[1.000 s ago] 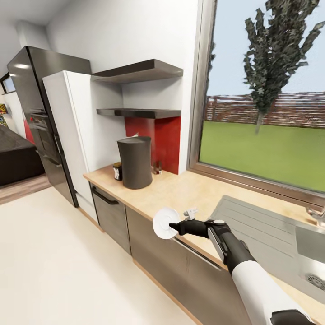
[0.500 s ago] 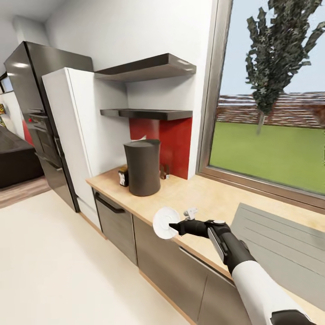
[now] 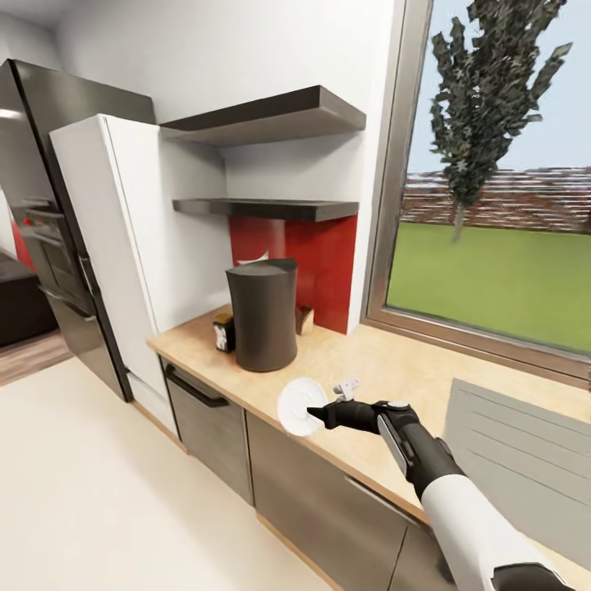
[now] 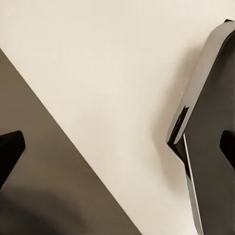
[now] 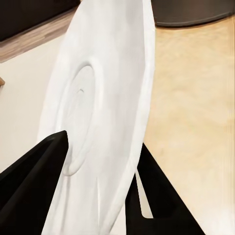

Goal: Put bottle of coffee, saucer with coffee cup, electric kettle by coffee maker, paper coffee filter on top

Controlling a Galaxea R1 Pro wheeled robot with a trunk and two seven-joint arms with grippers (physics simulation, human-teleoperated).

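Right now I am on the saucer step: my right gripper [image 3: 322, 413] is pinched on the round white ceramic saucer [image 3: 300, 406], one dark finger on each face as the right wrist view shows [image 5: 98, 127], and the plate still has to be set down beside the tall dark grey coffee maker [image 3: 263, 313].

Taking the coffee maker as my landmark and reading left to right: a small dark bottle with a yellow label [image 3: 223, 332] stands just to its left on the pale wooden countertop [image 3: 369, 369], probably the coffee. Something white peeks above the machine's rim; I cannot tell whether it is the filter. Just right of it sits a small brown object [image 3: 304, 319] against the red backsplash. Right of and nearer to me than the machine, the saucer hangs on edge over the counter's front lip, apart from the wood, its recessed centre ring facing left.

Next, I judge, I must carry it toward the machine, tip it flat, lower it and let go.

My left gripper's dark fingertips [image 4: 11, 149] sit far apart with nothing between them.
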